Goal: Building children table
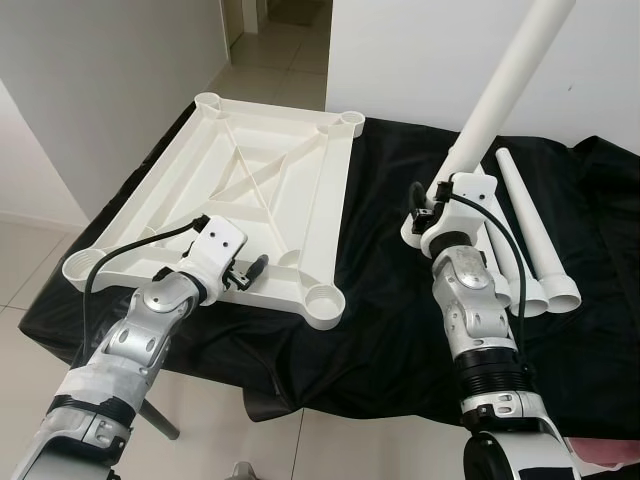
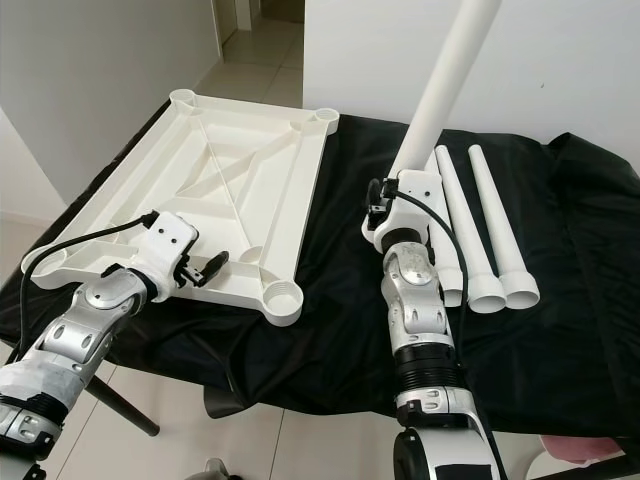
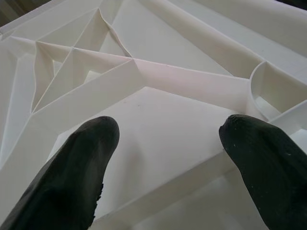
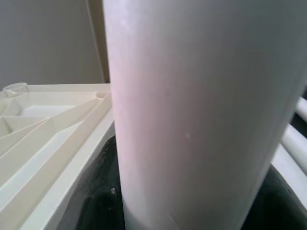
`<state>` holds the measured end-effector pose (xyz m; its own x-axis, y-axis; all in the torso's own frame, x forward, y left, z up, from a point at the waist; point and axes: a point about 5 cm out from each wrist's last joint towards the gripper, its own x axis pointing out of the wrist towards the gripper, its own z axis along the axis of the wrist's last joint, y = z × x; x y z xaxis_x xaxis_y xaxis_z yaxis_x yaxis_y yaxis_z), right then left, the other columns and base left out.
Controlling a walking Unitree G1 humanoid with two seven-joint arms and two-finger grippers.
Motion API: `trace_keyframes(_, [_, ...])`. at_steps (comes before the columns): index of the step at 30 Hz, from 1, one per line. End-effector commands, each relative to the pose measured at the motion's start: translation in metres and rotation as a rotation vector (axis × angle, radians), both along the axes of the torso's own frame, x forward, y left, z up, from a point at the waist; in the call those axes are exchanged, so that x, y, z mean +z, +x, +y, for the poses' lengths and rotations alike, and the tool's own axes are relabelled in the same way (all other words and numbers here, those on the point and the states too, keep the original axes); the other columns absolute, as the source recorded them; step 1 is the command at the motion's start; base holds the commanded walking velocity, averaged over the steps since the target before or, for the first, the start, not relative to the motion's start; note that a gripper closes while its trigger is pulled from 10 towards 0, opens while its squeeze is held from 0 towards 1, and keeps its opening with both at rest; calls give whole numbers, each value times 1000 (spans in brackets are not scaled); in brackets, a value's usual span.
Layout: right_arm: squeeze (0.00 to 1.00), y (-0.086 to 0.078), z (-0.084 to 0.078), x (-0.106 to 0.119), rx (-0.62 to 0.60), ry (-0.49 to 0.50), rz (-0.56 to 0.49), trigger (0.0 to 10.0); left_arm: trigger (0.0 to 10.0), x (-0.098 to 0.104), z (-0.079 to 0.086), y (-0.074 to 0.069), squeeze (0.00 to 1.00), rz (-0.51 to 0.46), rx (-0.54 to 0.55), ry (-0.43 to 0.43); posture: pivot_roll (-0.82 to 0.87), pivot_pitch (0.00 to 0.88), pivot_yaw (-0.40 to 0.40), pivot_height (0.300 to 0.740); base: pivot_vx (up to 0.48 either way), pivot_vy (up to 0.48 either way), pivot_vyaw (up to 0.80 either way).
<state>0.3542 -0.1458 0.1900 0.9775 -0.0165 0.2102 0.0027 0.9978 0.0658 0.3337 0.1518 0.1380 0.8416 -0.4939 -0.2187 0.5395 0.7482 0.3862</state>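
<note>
Resting upside down on the black-draped counter (image 1: 380, 330), the white tabletop (image 1: 260, 170) shows its ribs.
Left hand (image 1: 250, 272), fingers apart, hovers at its near edge; right hand (image 2: 392, 222) clamps a raised white leg (image 2: 440, 90); three spare legs (image 2: 490, 240) lie beside.

White plastic tabletop (image 1: 250, 190), laid upside down on a black cloth, ribbed underside and four round corner sockets exposed. One white tapered leg (image 1: 505, 90) is held raised and tilted beside it; the other legs (image 2: 490, 235) are laid side by side on the cloth.
</note>
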Motion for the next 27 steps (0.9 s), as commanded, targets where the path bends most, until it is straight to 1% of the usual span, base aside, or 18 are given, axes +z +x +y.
trace_keyframes(1, [0, -2, -1, -2, -3, -2, 7, 10000, 10000, -32, -2, -9, 0, 126, -23, 82, 23, 26, -16, 740, 0, 0, 0])
trace_keyframes(8, [0, -2, -2, -3, -3, -10, 15, 10000, 10000, -36, -7, -10, 0, 129, -46, 101, 21, 21, -15, 740, 0, 0, 0])
trace_keyframes(11, [0, -2, -4, -4, -6, -17, 19, 10000, 10000, -39, -21, -12, 0, 134, -88, 76, 13, 13, -14, 740, 0, 0, 0])
trace_keyframes(17, [0, -3, -4, -5, -9, -20, 23, 10000, 10000, -41, -29, -15, 0, 136, -132, 76, 10, 6, -12, 740, 0, 0, 0])
trace_keyframes(19, [0, -3, -4, -5, -11, -23, 24, 10000, 10000, -40, -31, -17, 0, 151, -152, 42, 10, 5, -12, 740, 0, 0, 0])
trace_keyframes(20, [0, -3, -4, -5, -11, -23, 24, 10000, 10000, -40, -31, -17, 0, 151, -152, 42, 10, 5, -12, 740, 0, 0, 0])
trace_keyframes(22, [0, -3, -5, -5, -12, -25, 27, 10000, 10000, -39, -32, -19, 0, 141, -185, 60, 13, 3, -13, 740, 0, 0, 0])
trace_keyframes(26, [0, -2, -4, -6, -10, -26, 29, 10000, 10000, -41, -35, -20, 0, 148, -198, 51, 18, 2, -10, 740, 0, 0, 0])
trace_keyframes(27, [0, -2, -3, -6, -7, -24, 29, 10000, 10000, -43, -41, -20, 0, 150, -201, 47, 18, 2, -10, 740, 0, 0, 0])
